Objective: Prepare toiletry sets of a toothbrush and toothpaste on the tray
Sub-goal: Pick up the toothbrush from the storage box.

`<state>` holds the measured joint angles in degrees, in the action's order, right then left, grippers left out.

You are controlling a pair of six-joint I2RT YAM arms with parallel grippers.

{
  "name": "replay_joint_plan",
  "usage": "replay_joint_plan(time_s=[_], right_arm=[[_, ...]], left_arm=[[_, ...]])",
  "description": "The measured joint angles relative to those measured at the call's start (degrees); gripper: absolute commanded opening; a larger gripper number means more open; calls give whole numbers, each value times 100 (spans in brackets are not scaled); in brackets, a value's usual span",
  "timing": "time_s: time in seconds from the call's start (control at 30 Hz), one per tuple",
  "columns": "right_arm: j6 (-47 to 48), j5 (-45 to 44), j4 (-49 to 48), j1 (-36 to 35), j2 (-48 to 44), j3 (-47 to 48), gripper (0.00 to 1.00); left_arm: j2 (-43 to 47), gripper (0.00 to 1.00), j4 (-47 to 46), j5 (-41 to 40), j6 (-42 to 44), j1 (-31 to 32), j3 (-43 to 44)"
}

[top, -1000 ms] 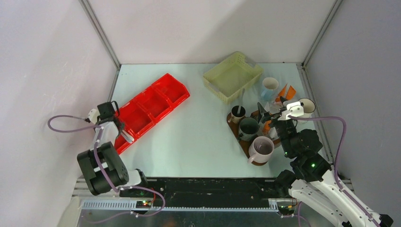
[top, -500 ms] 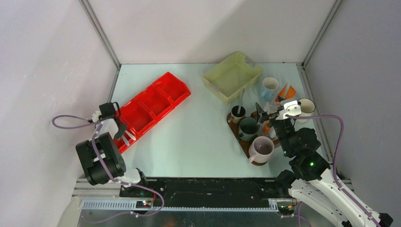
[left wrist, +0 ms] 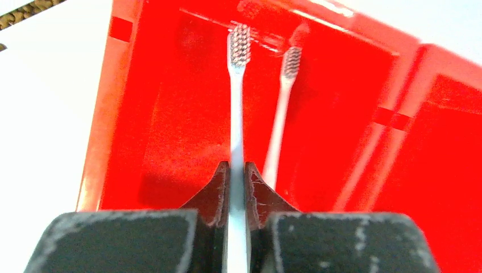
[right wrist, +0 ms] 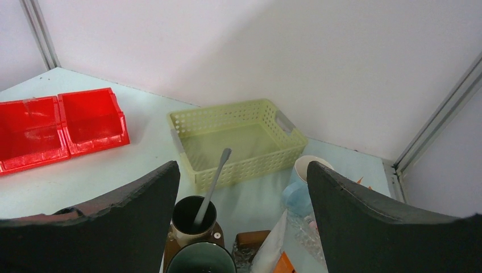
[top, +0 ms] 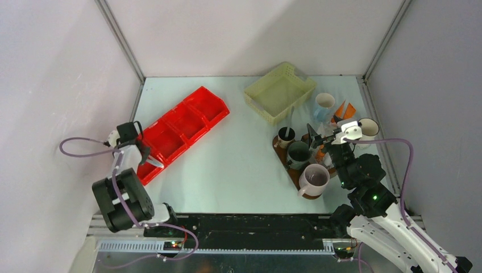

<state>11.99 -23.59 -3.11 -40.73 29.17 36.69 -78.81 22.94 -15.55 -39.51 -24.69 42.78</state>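
Observation:
My left gripper is shut on the handle of a slim white toothbrush lying in the near compartment of the red bin. A second toothbrush lies beside it. On the dark brown tray stand a small brown mug with a toothbrush in it, a dark green mug and a mauve-grey mug. My right gripper hangs open above the tray's far end, over a white toothpaste tube and an orange tube.
A pale yellow mesh basket sits at the back. A light blue mug, two orange tubes and a white mug stand by the right wall. The left wall is close to the left arm.
The left gripper's jaws have closed onto the toothbrush handle in the red bin, and that wrist shifted slightly. The right arm has hardly moved.

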Motion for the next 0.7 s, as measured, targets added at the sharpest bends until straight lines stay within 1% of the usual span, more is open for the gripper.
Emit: replay_joint_plan(time_s=[0.27,0.4,0.53,0.63,0.7], right_arm=[[2,118,0,0,-125,-2,85],[-2,212,-4,0,-151,-2,85],[-26,420,2,0,-179,-2,85],[-70,634,61,0,-177,9,85],[-109,848,138,0,-144,50,85]], left_arm=[[1329,0,7,127,-7,35,-92],[2116,0,-48,157,15,219,-149],[2957,0,-243,153,166,688,-275],[3611,0,-568,149,369,1237,-433],[4068,0,-964,184,590,1578,-599]])
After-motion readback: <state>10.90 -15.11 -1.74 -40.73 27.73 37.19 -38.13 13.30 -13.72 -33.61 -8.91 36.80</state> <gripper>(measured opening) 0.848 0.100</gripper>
